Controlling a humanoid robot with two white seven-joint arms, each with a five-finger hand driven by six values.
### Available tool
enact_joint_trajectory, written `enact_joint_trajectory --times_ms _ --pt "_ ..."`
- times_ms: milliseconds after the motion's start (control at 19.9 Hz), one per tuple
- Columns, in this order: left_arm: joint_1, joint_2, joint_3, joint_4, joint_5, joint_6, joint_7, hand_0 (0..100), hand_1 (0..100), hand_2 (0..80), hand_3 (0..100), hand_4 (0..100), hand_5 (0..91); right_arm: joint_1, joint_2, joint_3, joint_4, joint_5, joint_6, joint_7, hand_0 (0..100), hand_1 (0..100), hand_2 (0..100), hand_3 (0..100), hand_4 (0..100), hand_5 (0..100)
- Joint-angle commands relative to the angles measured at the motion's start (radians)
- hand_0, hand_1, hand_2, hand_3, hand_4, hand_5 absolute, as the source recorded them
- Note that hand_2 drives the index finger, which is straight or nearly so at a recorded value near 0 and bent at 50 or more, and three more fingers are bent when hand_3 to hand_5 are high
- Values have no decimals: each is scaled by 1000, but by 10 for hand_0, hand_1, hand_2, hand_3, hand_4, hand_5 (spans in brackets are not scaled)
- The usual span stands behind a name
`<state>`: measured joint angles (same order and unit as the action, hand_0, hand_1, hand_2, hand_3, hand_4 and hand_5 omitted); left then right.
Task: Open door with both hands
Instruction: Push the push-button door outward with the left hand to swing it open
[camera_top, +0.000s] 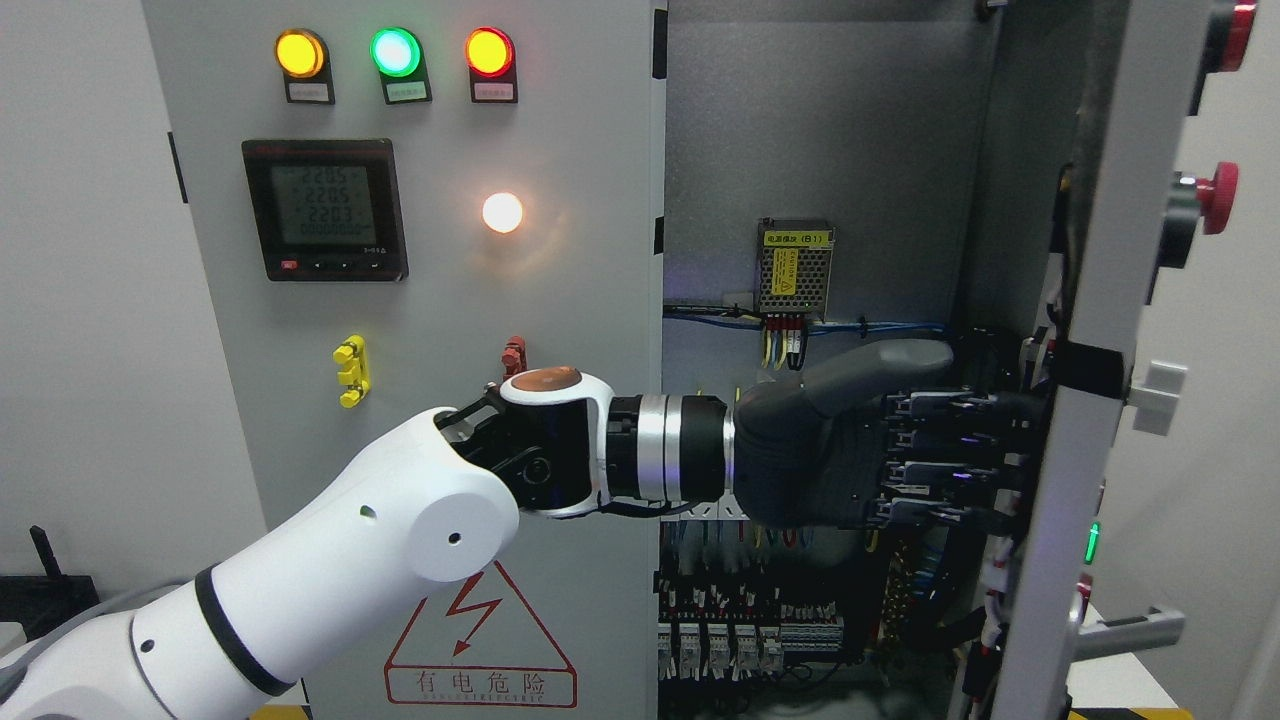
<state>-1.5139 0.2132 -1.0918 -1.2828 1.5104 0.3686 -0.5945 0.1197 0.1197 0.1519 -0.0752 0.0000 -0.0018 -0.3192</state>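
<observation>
A grey electrical cabinet fills the head view. Its right door (1085, 400) stands swung wide open, seen almost edge-on, with red buttons and a white latch on its outer face. My left arm comes in from the lower left and reaches across. The left hand (900, 450), dark grey, lies flat with fingers stretched out against the inner side of that door. It holds nothing. The left door (420, 320) is closed, carrying three lit lamps, a meter and a warning triangle. The right arm is out of view.
Inside the cabinet (810, 150) I see a grey back plate, a small power supply (795, 268), blue and coloured wires, and a row of breakers (720, 645) low down. A grey handle (1130, 630) sticks out at lower right. White walls flank the cabinet.
</observation>
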Motion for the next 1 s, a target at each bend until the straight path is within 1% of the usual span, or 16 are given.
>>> enact_joint_trajectory --times_ms 0,50,150,251,401,501,752,953 --pt "-5 -103 10 -49 -4 0 108 120 389 0 0 0 0 0 0 0 0 -25 0 0 120 389 0 0 0 0" --pt "-6 -112 10 -64 -4 0 145 120 389 0 0 0 0 0 0 0 0 -25 0 0 120 389 0 0 0 0" --pt "-9 -120 10 -102 -4 0 197 120 389 0 0 0 0 0 0 0 0 -25 0 0 120 389 0 0 0 0" --pt "-11 -126 13 -136 -4 -2 226 120 389 0 0 0 0 0 0 0 0 -25 0 0 120 389 0 0 0 0" --pt "-20 -181 15 -139 -4 -2 284 120 389 0 0 0 0 0 0 0 0 -25 0 0 120 389 0 0 0 0" --pt "-25 -202 20 -138 -4 -2 321 120 389 0 0 0 0 0 0 0 0 -25 0 0 120 389 0 0 0 0" --pt "-32 -262 9 -133 -4 -10 367 120 389 0 0 0 0 0 0 0 0 -25 0 0 120 389 0 0 0 0" --pt "-43 -276 -10 -131 2 -17 381 120 389 0 0 0 0 0 0 0 0 -25 0 0 120 389 0 0 0 0"
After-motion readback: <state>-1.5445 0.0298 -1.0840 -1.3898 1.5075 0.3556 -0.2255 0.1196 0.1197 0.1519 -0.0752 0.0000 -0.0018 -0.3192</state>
